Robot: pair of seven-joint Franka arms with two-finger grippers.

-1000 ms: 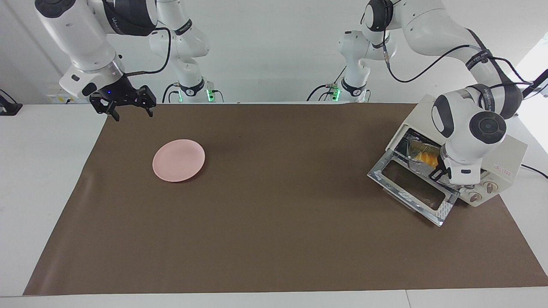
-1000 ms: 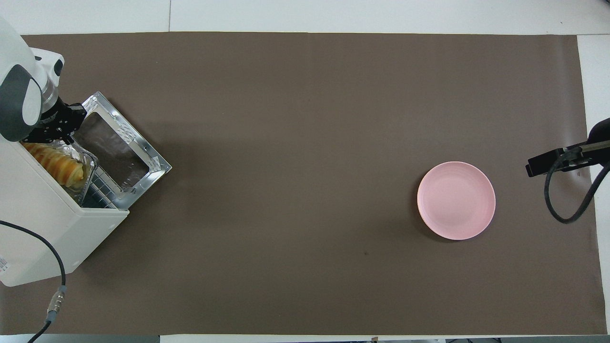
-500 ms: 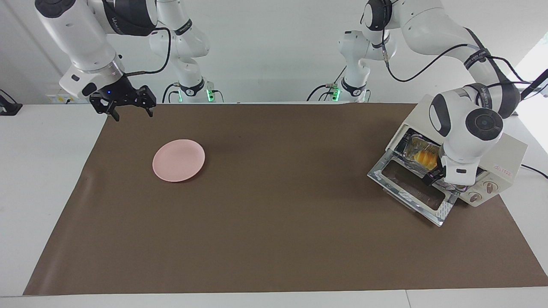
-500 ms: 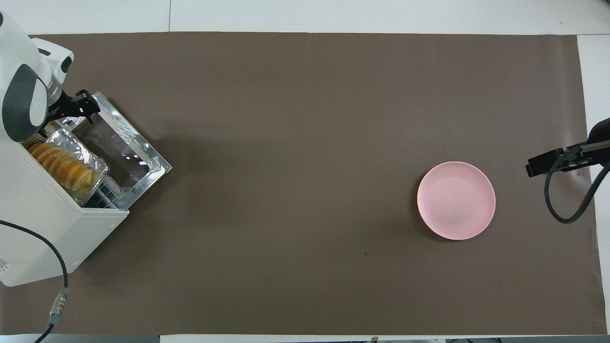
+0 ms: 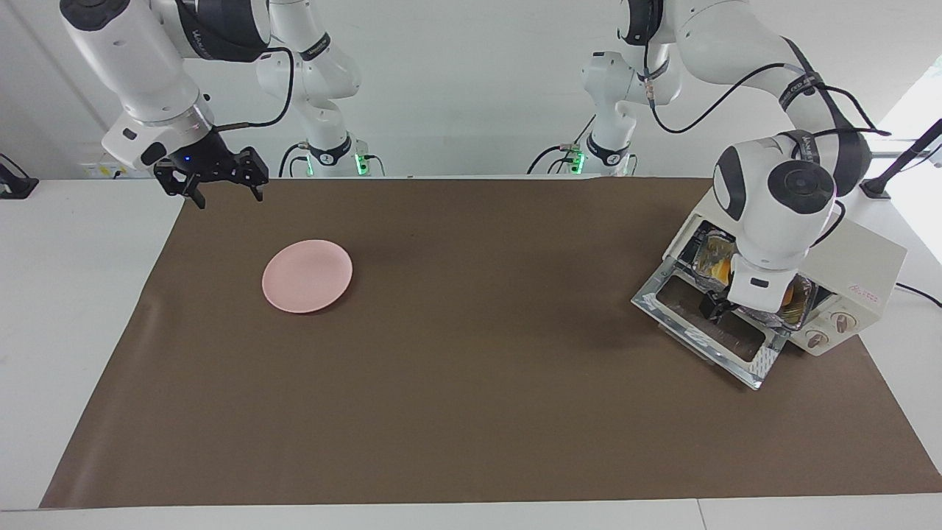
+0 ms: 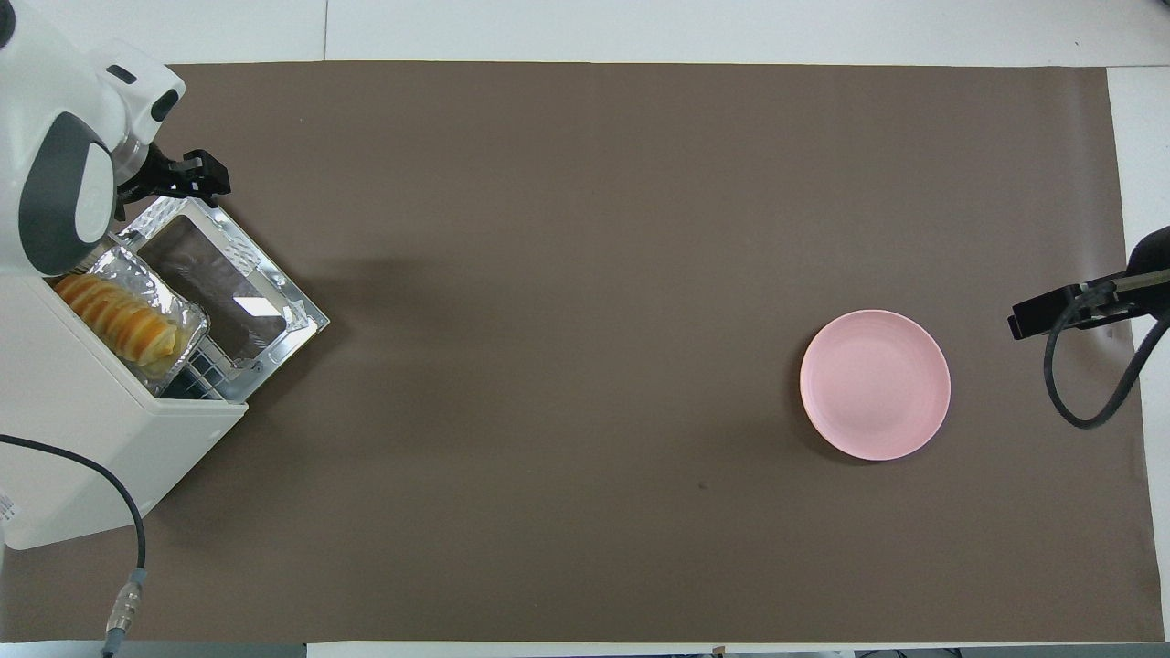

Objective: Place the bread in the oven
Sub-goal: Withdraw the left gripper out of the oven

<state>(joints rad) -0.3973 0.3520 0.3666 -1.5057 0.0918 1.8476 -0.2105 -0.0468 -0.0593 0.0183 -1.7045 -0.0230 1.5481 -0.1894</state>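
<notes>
High facing and steep overhead cameras, apparently sharing the table (image 5: 456,353).

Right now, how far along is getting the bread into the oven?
Mostly done: the bread lies in a foil tray on the rack inside the oven. The left tool is empty over the open door, which is left to shut. The right tool waits, open, over the mat's edge near the plate.
</notes>
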